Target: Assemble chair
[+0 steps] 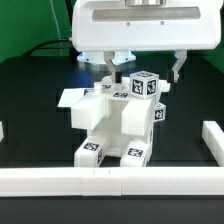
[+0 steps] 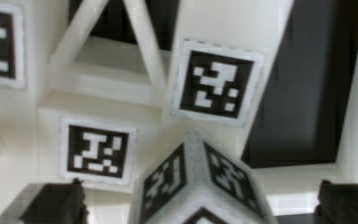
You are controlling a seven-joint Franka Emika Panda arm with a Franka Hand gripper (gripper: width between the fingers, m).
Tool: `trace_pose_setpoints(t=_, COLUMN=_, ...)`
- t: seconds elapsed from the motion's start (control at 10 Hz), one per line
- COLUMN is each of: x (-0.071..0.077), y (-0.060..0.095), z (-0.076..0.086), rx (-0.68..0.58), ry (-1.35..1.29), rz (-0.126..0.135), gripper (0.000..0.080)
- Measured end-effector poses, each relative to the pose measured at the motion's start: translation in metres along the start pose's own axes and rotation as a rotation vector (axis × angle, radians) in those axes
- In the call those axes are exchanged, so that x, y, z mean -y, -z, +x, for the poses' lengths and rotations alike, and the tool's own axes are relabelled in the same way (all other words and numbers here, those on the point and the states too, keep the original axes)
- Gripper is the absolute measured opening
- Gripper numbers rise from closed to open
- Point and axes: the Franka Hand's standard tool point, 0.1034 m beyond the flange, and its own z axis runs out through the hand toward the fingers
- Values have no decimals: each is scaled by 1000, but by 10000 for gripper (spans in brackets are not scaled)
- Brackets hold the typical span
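The chair [image 1: 118, 125] stands mid-tabletop [image 1: 30, 100], a black surface edged by white border rails [image 1: 60, 180] at the near side. The pincer [image 1: 143, 68] hangs above it, spread wide and holding nothing. A green backdrop [image 1: 30, 25] lies beyond.

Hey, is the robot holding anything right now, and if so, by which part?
Nothing is held. The jaws stand open, apart on either side of the chair's top tagged block, with a gap showing at each side.

Glossy white chair [image 1: 115, 125], its blocks bearing black-and-white square patterned tags [image 2: 215, 85], on a black desk [image 1: 185, 105]; plain white border rails [image 1: 120, 180] at six o'clock; green backdrop [image 1: 30, 25] at twelve o'clock.
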Motion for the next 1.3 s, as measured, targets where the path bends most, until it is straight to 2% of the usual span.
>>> trace_pose_setpoints(t=0.6, x=-3, y=0, z=-1, rx=7, ry=415, rz=-16, gripper=649)
trace_pose_setpoints(t=0.7, x=-4, y=-1, z=-1, rx=7, ry=420, rz=-16, gripper=649)
trace_pose_setpoints(t=0.9, x=-5, y=-1, z=-1, rx=7, ry=425, rz=-16, gripper=386)
trace_pose_setpoints(t=1.0, x=-5, y=-1, z=-1, rx=7, ry=416, rz=-15, gripper=386)
trace_pose_setpoints(t=1.1, x=-5, y=-1, z=-1, rx=7, ry=387, rz=-15, gripper=288)
trace_pose_setpoints(t=1.3, x=-5, y=-1, z=-1, rx=6, ry=368, rz=-15, gripper=289)
